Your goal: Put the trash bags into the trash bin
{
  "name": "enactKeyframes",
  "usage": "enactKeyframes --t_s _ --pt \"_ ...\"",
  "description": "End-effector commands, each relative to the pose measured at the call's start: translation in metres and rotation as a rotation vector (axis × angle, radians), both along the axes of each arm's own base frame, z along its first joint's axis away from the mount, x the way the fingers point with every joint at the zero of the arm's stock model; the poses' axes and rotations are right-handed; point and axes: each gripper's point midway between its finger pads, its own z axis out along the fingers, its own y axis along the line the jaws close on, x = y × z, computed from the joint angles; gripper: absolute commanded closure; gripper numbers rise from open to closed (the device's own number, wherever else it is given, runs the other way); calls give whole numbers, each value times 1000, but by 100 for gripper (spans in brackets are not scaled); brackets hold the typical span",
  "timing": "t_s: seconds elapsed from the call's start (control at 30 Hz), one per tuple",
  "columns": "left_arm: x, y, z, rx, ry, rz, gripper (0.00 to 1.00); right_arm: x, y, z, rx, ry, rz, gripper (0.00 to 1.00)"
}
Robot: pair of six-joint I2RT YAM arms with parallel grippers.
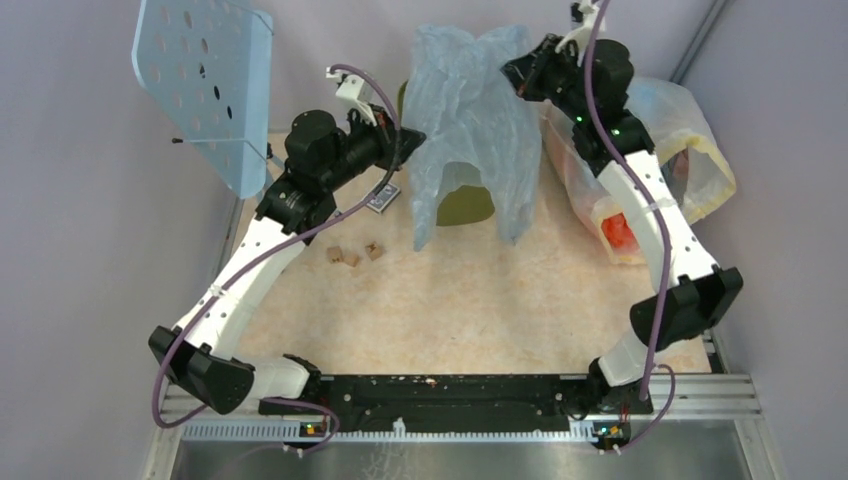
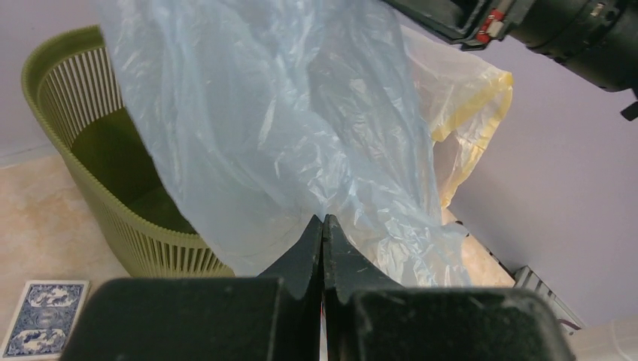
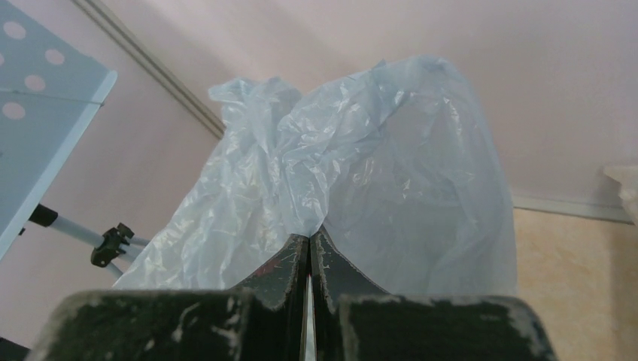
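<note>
Now the left fingers [image 2: 314,252] and right fingers [image 3: 299,259] each pinch shut on the bag [image 1: 470,110]. It hangs spread between them over the bin [image 1: 466,206], likely so it can be lowered in.

Robot lab cell: aluminium mounting rail [image 1: 470,430], bare lilac walls [image 1: 60,250], perforated blue panel [image 1: 200,80] on a stand [image 3: 68,224].

On mottled beige table [image 1: 480,310]: olive-green trash bin [image 1: 468,207] at the back, blue-backed playing card [image 1: 383,199] and seemingly three small brown blocks [image 1: 350,256] to its left, stuffed yellowish sack [image 1: 690,140] to its right.
</note>
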Motion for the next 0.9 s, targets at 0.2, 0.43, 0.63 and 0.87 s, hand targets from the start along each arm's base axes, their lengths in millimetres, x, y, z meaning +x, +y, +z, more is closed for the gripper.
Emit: enactKeyframes --t_s 0.2,0.43,0.63,0.87 --pt "21 3 29 -95 -33 -27 100 35 52 -30 -160 83 20 100" --pt "48 3 5 -79 31 -35 98 49 42 -39 -287 104 -52 59" --pt "71 -4 -16 -52 67 -31 96 34 32 -3 -302 17 -65 40" --pt "84 -15 -28 -57 103 -70 96 47 38 -29 -405 33 -90 45"
